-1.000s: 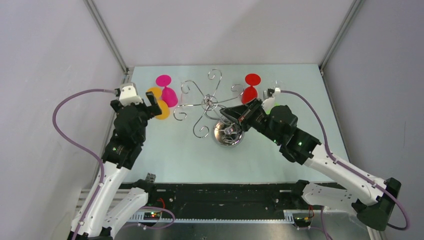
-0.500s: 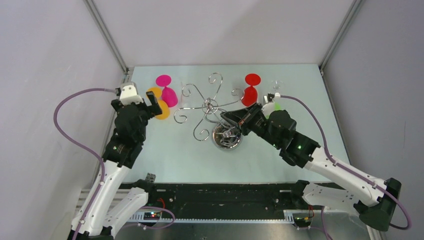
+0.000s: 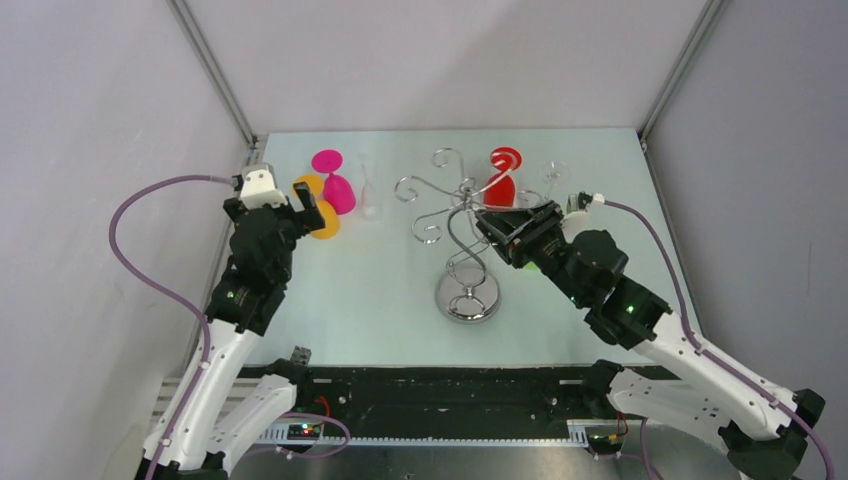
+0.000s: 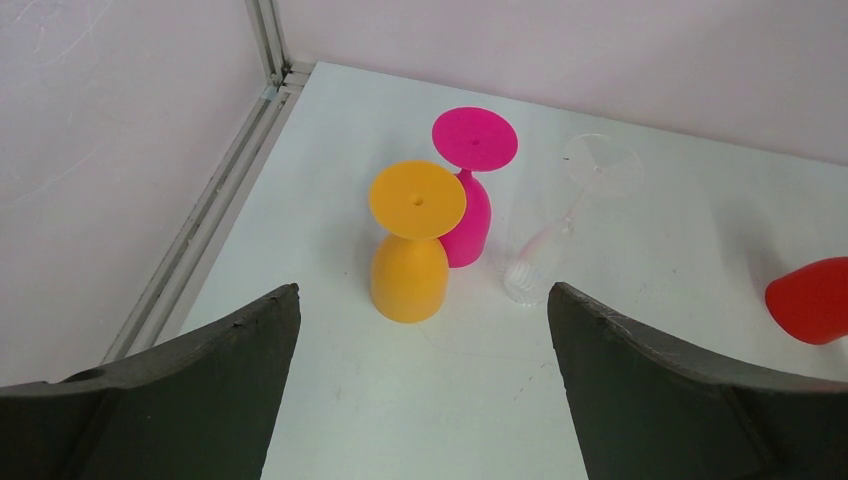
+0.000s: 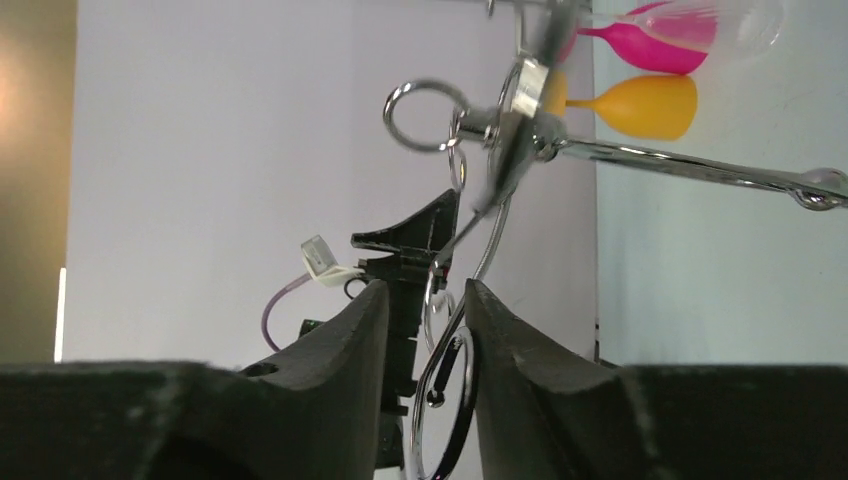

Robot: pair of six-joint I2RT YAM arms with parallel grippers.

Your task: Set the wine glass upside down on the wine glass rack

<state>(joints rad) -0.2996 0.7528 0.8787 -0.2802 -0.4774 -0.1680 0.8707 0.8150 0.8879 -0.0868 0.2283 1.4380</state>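
Observation:
The chrome wine glass rack (image 3: 462,245) stands upright on its round base at mid-table. Its curled arms spread out just in front of the red wine glass (image 3: 501,180). My right gripper (image 3: 495,222) is at the rack's top, and in the right wrist view (image 5: 425,288) its jaws stand slightly apart with a wire curl (image 5: 440,400) loose between them. Orange (image 4: 412,245), pink (image 4: 470,190) and clear (image 4: 545,260) wine glasses stand upside down at the back left. My left gripper (image 4: 422,292) hangs open high above the table, holding nothing.
Another clear glass (image 3: 552,175) stands at the back right beside the red one. The metal frame post (image 4: 270,40) and the left wall lie close to the orange glass. The right arm (image 3: 610,290) reaches across the right half of the table.
The rack, tipped over a second ago, now stands upright and further right. My right jaws, shut on its wire before, have parted. The left arm has not moved.

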